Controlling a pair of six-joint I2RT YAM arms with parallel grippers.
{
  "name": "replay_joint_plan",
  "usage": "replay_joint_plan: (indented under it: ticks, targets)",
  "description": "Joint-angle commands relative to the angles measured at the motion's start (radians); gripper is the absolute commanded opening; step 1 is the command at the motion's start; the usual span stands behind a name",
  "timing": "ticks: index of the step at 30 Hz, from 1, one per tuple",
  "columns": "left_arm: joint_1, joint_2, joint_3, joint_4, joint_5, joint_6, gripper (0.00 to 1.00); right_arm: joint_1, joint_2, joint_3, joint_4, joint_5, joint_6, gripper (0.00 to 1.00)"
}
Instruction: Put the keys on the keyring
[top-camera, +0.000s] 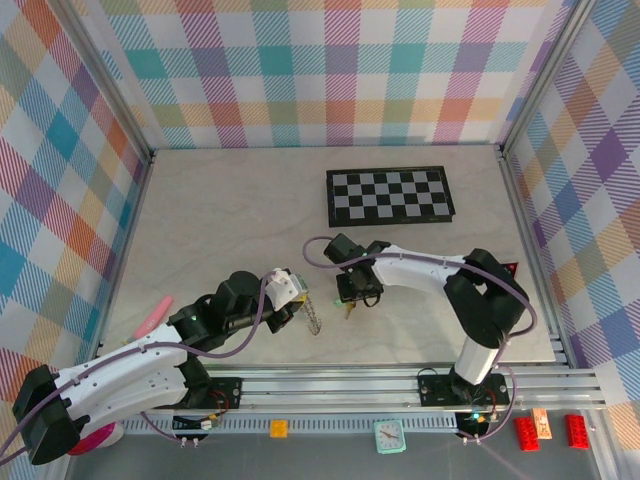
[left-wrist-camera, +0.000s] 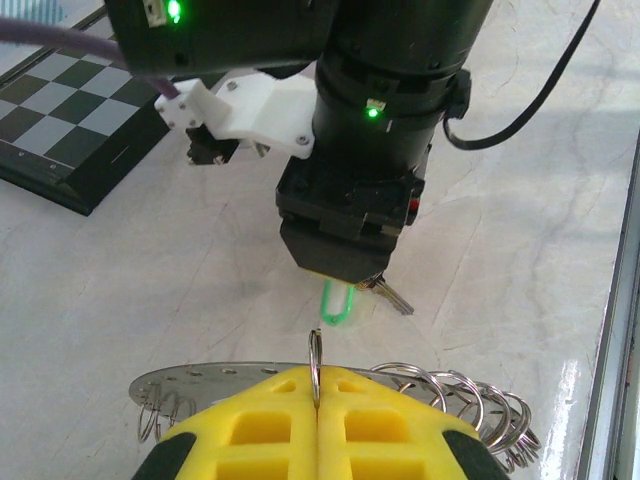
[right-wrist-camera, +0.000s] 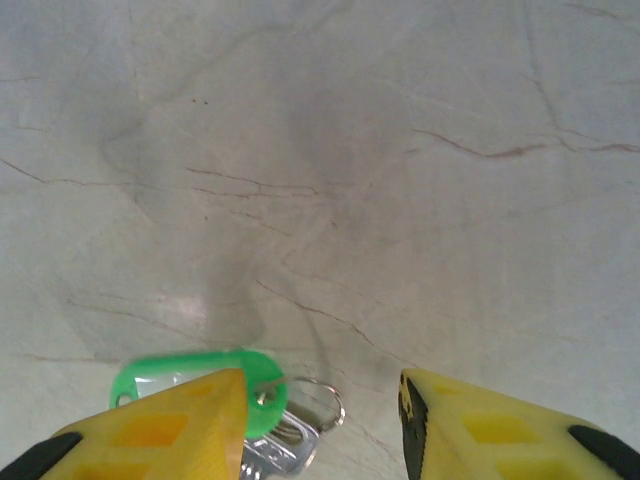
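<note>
Left tool (left-wrist-camera: 315, 380) has its fingers pressed together, clamped on one keyring (left-wrist-camera: 200, 381), just beside the right tool (right-wrist-camera: 320, 388). The right tool's fingers stand apart over the keys (right-wrist-camera: 200, 360): one green head and silver metal are visible. The tabletop (right-wrist-camera: 350, 150) is pale and marbled. One checkerboard (top-camera: 390, 195) lies farther back, before plaid walls (top-camera: 330, 70).

I am looking into a robot test cell in a lab, not a home or a shop. Plaid printed panels (top-camera: 330, 70) are closing in a marble-patterned table (top-camera: 230, 210) on three sides, held by bare aluminium posts (top-camera: 105, 80). The left arm (top-camera: 120, 385) and the right arm (top-camera: 480, 300) are sitting bolted to a slotted aluminium rail (top-camera: 340, 385), cables looping off them. A checkerboard (top-camera: 391, 195) is lying flat at the back, like a calibration target.
</note>
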Motion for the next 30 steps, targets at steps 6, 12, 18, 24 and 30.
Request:
replay_joint_plan:
  ticks: [6,12,18,24,30]
  targets:
    - [-0.011,-0.011,0.009,0.024,-0.002,-0.002,0.00,0.023,-0.007,0.008,-0.103,0.021,-0.024,0.43]
    - [-0.011,-0.012,0.008,0.025,-0.004,-0.001,0.00,0.022,-0.081,-0.030,-0.215,0.133,-0.025,0.38]
    - [-0.011,-0.010,0.011,0.021,-0.002,-0.001,0.00,0.019,-0.103,-0.045,-0.200,0.093,-0.030,0.40]
    - [-0.011,-0.008,0.011,0.023,-0.001,-0.001,0.00,0.015,-0.098,-0.043,-0.080,-0.088,-0.075,0.47]
    - [-0.011,-0.019,0.011,0.017,-0.004,-0.002,0.00,0.015,-0.021,-0.028,-0.082,-0.056,-0.073,0.47]
